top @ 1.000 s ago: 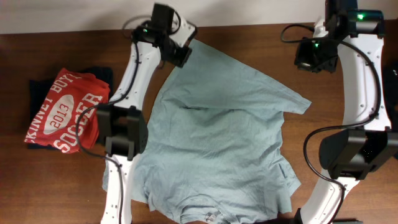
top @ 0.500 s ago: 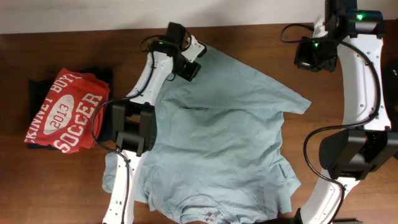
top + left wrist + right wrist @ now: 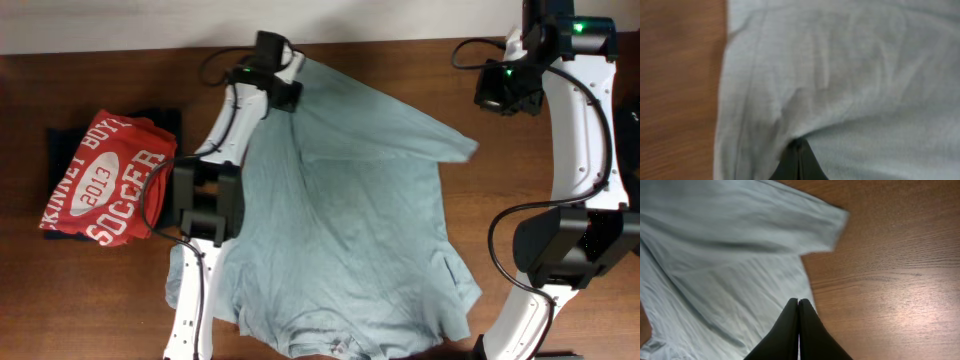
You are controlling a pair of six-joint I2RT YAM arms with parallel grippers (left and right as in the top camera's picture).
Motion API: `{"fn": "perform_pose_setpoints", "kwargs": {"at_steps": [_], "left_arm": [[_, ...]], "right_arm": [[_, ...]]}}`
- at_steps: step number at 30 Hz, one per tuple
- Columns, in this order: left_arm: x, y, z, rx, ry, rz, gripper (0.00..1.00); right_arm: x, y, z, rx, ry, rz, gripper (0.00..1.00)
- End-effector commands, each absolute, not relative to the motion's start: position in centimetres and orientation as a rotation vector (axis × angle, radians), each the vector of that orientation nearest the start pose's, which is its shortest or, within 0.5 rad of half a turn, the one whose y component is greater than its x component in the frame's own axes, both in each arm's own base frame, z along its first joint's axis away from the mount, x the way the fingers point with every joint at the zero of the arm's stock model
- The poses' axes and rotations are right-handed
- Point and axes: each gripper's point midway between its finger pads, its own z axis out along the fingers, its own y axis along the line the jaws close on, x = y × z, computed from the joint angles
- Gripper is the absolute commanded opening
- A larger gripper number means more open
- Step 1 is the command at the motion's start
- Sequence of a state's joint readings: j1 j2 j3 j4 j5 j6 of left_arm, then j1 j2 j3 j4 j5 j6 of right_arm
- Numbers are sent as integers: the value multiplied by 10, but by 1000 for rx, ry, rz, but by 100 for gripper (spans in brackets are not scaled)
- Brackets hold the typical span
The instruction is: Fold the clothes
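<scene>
Overhead, the left gripper [image 3: 797, 144] presses its closed fingers on the upper-left part of the shirt [image 3: 340, 220], probably to tug it flat or begin a fold. It lies spread across the centre. Upper right, the right gripper [image 3: 798, 302] hangs closed and empty, clear of the cloth.

Dark brown wooden table [image 3: 90, 290], grain showing. Across the middle, spread out and wrinkled, a plain pale grey-blue short-sleeved t-shirt [image 3: 350, 230]. Toward the left, a folded black garment [image 3: 62, 140], topped by a red t-shirt with white lettering [image 3: 100, 180].
</scene>
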State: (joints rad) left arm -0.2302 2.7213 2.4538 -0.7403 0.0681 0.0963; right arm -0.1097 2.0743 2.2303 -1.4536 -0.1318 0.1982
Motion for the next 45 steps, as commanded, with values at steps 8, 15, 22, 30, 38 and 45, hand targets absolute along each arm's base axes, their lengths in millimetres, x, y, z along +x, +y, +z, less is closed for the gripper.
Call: {"fn": "perform_pose_setpoints", "kwargs": {"at_steps": [8,15,22,30,38,45], "left_arm": [[623,-69,-48,59,2681,52,0],[623,-74,-48,54,2680,43,0],[622,-75,-48,56,2680,42,0],[632,-106,-9,318,2601,19,1],[638,-132,20,400,2534,15,3],[637,-133,19,418,2534,6,4]], "right_arm": [[447,-12,179,264,2885,189,4],[439,44,110,66,2960,357,5],[401,83,45,-62,3070,367,4],[375,90,4,-93,3117,366,4],[330,74,-24,84,3265,261,4],[283,34,-20,388,3413,-165,4]]}}
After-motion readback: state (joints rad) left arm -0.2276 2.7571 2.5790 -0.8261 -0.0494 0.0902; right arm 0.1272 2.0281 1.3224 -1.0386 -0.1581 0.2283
